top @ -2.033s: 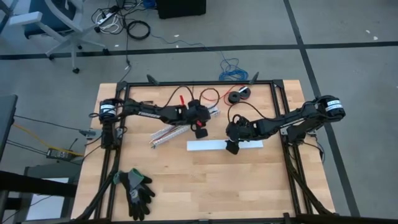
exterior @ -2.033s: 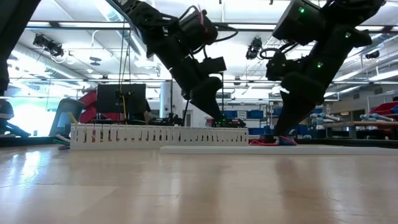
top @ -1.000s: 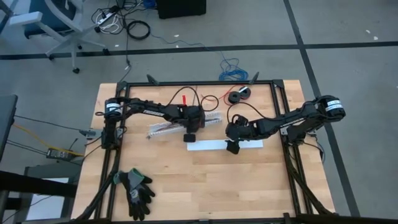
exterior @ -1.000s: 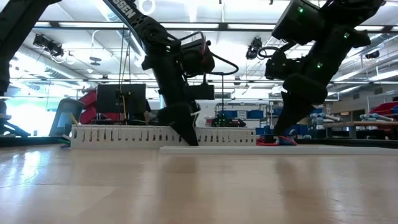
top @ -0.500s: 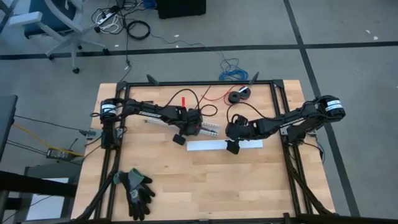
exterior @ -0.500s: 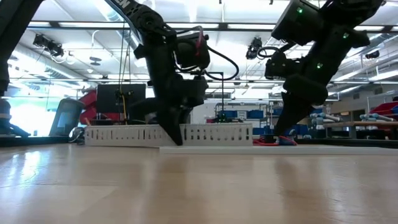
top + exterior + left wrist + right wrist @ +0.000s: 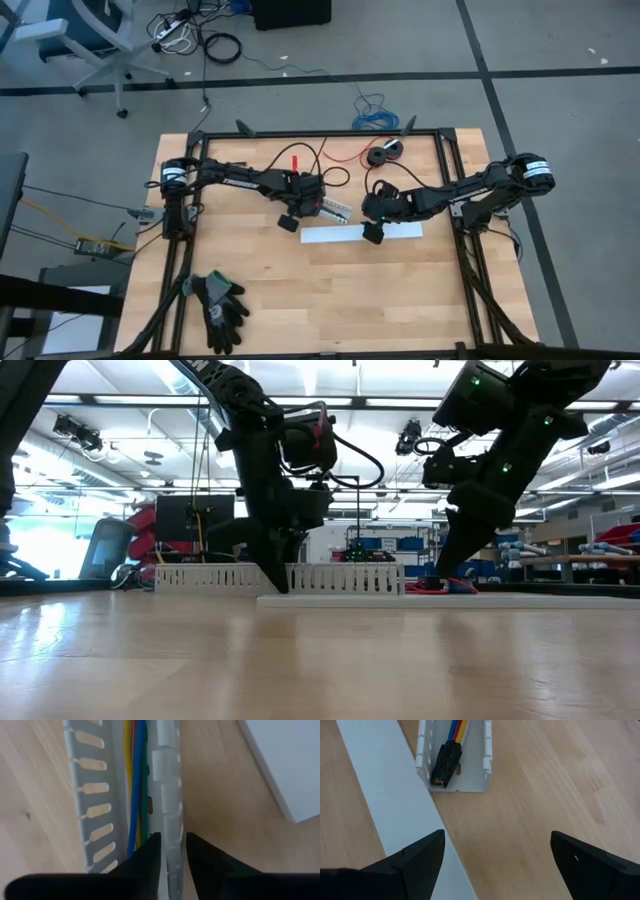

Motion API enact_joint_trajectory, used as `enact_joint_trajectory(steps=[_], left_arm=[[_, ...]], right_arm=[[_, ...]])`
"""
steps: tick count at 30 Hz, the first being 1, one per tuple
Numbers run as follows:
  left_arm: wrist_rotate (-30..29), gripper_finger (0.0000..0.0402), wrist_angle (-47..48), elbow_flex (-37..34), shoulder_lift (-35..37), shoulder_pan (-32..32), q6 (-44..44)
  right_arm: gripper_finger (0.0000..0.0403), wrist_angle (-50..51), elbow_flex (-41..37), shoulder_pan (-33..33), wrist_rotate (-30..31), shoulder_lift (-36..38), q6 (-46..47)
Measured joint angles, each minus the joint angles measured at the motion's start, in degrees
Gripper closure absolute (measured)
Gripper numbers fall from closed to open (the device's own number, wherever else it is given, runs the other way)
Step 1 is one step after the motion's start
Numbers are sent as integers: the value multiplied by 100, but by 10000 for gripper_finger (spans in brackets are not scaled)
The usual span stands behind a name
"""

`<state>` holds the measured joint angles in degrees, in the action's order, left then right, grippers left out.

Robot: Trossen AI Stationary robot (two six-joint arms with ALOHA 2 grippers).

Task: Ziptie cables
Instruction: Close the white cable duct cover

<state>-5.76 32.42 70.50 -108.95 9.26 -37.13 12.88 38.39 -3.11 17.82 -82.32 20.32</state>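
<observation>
**Observer:** Where are the cables right now?

**Me:** They lie inside the slotted white tray (image 7: pixel 454 755). From my right wrist camera I see the cables (image 7: pixel 458 728), yellow, red and blue, running down the channel to the dark end (image 7: pixel 445 762), which sits just inside the tray's open mouth. The flat white lid (image 7: pixel 385 800) lies beside that mouth, touching or nearly touching its corner.

**Observer:** And your two tools?

**Me:** My left gripper (image 7: pixel 173 851) is down on the tray, its fingers straddling one side wall with only a narrow gap between them. It looks pinched on that wall, but I can't tell whether the grip is firm or slackening. My right gripper (image 7: pixel 495 860) hovers with its fingers spread wide and nothing between them, pointed at the tray's open end.

**Observer:** So what's the step, as you judge it?

**Me:** Steadying the tray so the bundle can be reached. I'd keep the left hold low on the wall and avoid twisting, since a thin slotted wall will likely flex. With the right, I'd come in along the channel's line and take the dark end, not the loose wires, so they stay together.

**Observer:** Risks?

**Me:** Nudging the lid, or dragging the tray off line from the right gripper.
</observation>
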Motion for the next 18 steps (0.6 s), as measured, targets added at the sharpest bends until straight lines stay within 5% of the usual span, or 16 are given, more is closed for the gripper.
enact_joint_trajectory(steps=[9,18], left_arm=[[278,260,53,460,126,0,744],[442,259,-4,384,1187,15,1437]], right_arm=[[57,-75,0,-2,0,0,-142],[57,-136,2,-151,-115,149,85]])
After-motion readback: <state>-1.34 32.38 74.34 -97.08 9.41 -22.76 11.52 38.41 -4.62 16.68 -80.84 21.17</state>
